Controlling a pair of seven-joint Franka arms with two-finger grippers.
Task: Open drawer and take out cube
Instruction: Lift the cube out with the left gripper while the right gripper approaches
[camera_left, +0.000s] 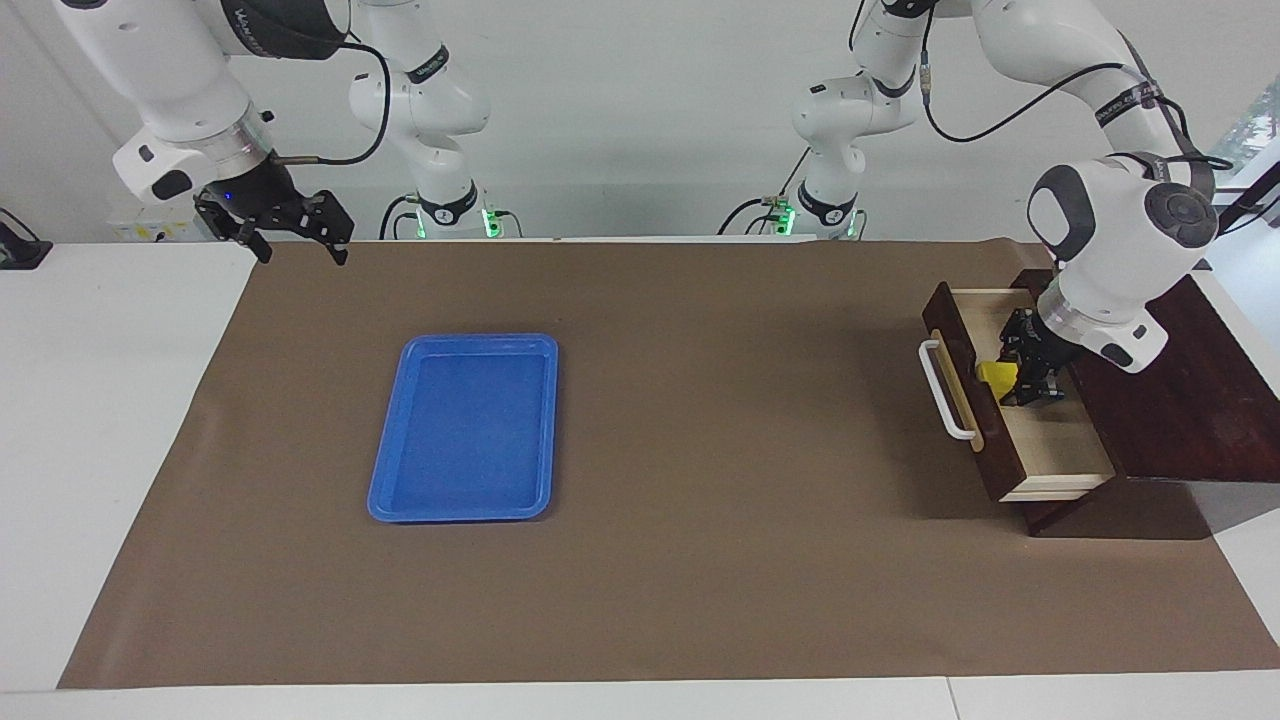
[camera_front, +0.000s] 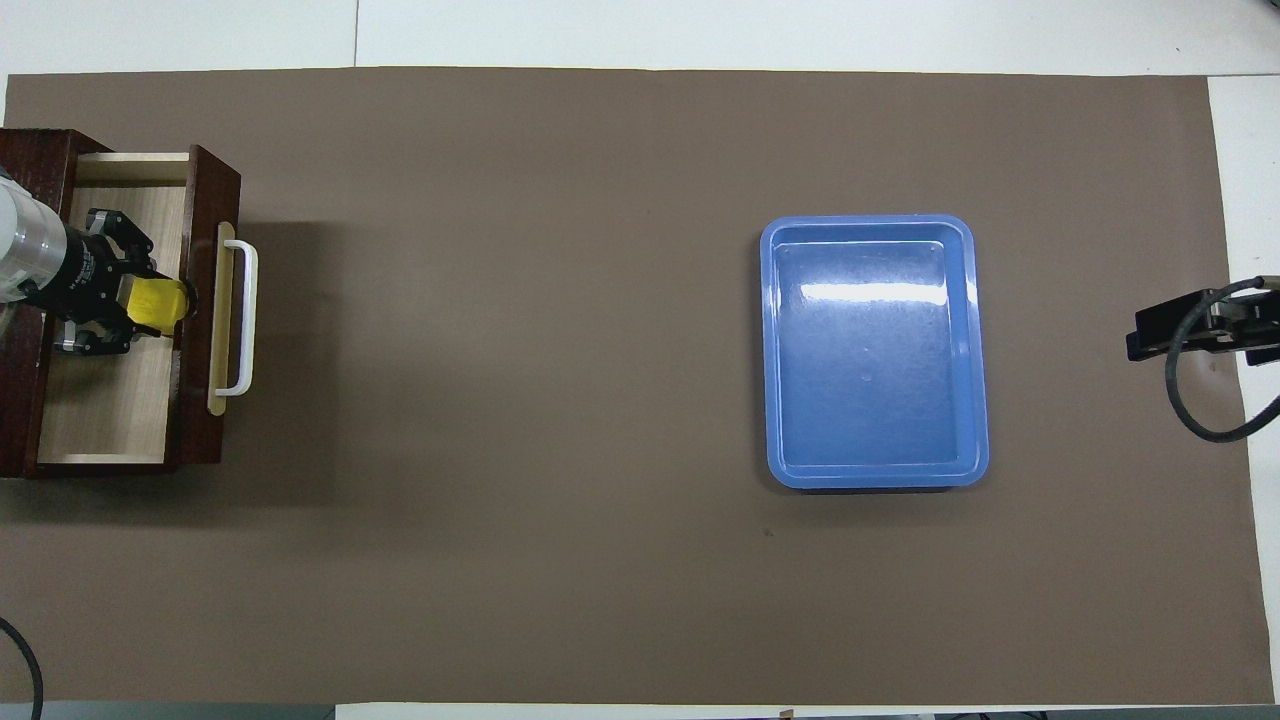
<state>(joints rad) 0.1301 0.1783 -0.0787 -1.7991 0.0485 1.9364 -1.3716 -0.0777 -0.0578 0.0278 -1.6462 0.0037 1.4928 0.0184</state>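
Inside the open drawer (camera_left: 1050, 440), the cube (camera_left: 997, 375) is clamped between the fingers of the left gripper (camera_left: 1020, 385) so that it can be lifted out, while the right gripper (camera_left: 290, 235), fingers apart, is kept waiting well apart from the drawer.

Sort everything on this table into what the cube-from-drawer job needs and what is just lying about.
Needed:
drawer, pulled open
cube, yellow, over the drawer's interior
left gripper, at the cube inside the drawer

Lying about:
blue tray, toward the right arm's end
right gripper, waiting, raised over the table's edge
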